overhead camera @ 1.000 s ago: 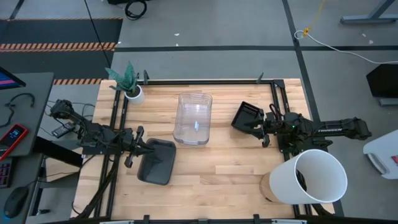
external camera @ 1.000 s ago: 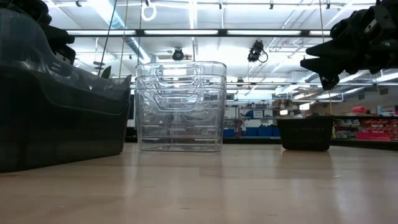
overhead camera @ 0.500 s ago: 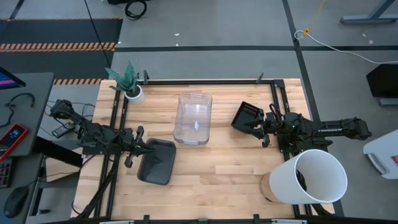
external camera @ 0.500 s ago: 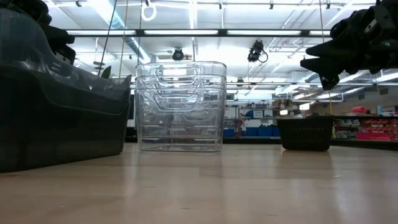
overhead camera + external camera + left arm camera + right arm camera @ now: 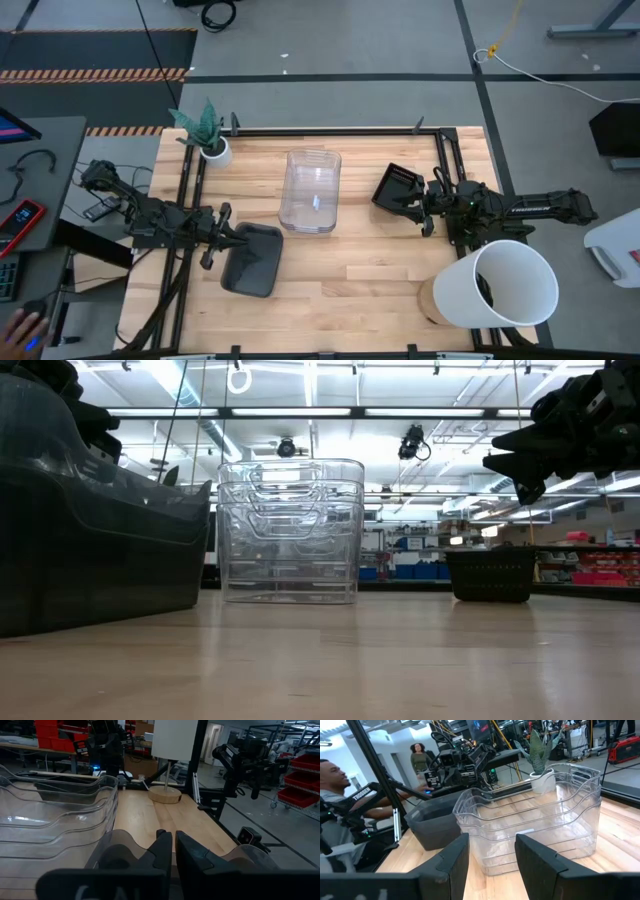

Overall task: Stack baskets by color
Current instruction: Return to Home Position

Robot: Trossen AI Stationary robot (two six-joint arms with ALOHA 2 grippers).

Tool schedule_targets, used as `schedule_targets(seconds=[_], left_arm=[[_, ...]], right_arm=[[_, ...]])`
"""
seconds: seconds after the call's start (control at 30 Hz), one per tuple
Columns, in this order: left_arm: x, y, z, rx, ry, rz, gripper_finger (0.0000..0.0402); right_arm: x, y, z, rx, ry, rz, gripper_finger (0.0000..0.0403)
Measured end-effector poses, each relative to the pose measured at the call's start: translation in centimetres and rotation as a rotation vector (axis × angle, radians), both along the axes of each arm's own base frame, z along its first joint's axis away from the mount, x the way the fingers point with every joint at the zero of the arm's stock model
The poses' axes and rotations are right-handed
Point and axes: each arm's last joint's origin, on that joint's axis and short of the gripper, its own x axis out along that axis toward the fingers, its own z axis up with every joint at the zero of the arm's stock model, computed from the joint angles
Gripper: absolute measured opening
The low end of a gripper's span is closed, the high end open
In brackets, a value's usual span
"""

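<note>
Clear baskets (image 5: pixel 312 190): nested in one stack at mid-table, toward the far edge, with their rims stepped one above another in the low view.
Black baskets (image 5: pixel 396 187): set at an angle to the right of the clear stack, apart from it and close to the right-hand rail.
Dark grey baskets (image 5: pixel 250 258): near the left rail and toward the front, with one corner near the clear stack's front corner.
Right gripper (image 5: pixel 412 208): hangs above the wood at the black baskets' front edge, fingers part open, holding nothing.
Left gripper (image 5: pixel 226 238): sits at the grey stack's left rim, its fingers drawn to a thin slit with nothing between them.
Open room: bare table (image 5: pixel 350 275) runs between the clear and black stacks and along the front, from the grey stack to the white-shaded lamp (image 5: pixel 505 285) at the front right corner.
Edges: a plant pot (image 5: pixel 215 150) marks the far left corner.
Beyond the table: a person's hand (image 5: pixel 15 325) rests on the desk at left.
</note>
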Motion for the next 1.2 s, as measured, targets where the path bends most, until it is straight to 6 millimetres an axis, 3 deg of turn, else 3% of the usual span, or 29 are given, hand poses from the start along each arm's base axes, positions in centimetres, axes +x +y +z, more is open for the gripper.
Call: schedule_targets(seconds=[1.2], left_arm=[[0.0, 0.0, 0.0, 0.0, 0.0, 0.0, 0.0028]], right_arm=[[0.0, 0.0, 0.0, 0.0, 0.0, 0.0, 0.0164]])
